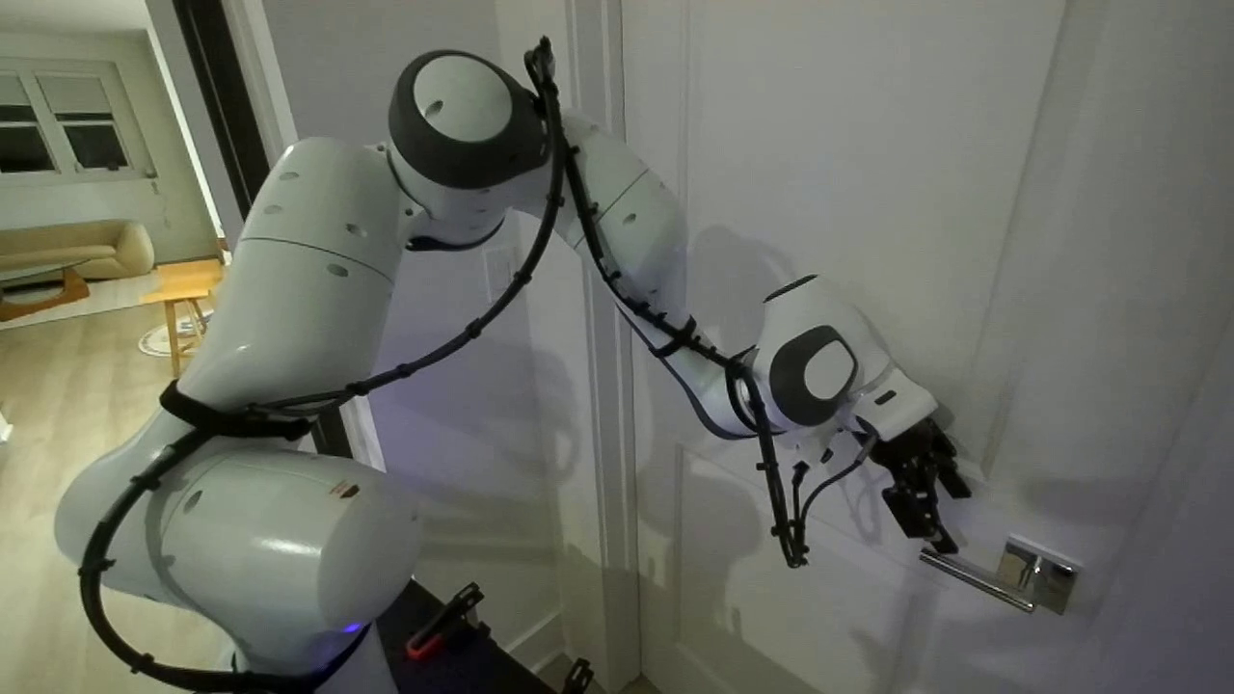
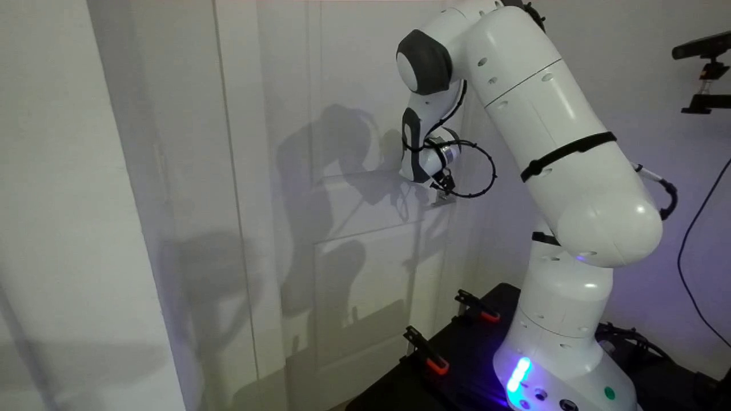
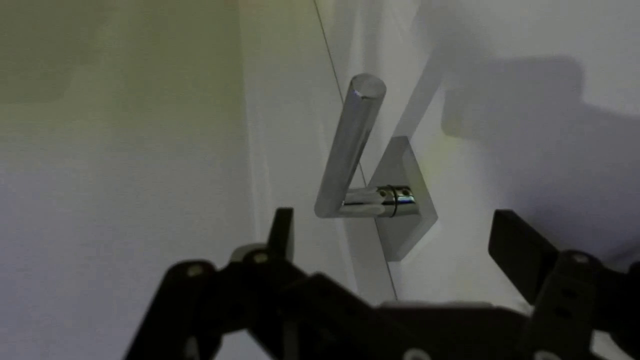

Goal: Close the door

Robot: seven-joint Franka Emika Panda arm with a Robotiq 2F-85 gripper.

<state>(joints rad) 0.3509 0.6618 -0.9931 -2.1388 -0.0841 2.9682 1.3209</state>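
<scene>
The white panelled door fills the right side of an exterior view, and its lower panel shows behind the arm in an exterior view. Its silver lever handle sticks out sideways from a rectangular plate. My gripper stands open just above the lever's free end, pointing down toward it. In the wrist view, the lever lies beyond the spread fingertips, with nothing gripped. A thin dark seam runs behind the plate; whether the door sits flush in its frame I cannot tell.
The arm stands on a black table carrying clamps. A white wall edge rises in the foreground. A camera on a mount is at the far right. A wooden stool and sofa are in the room behind.
</scene>
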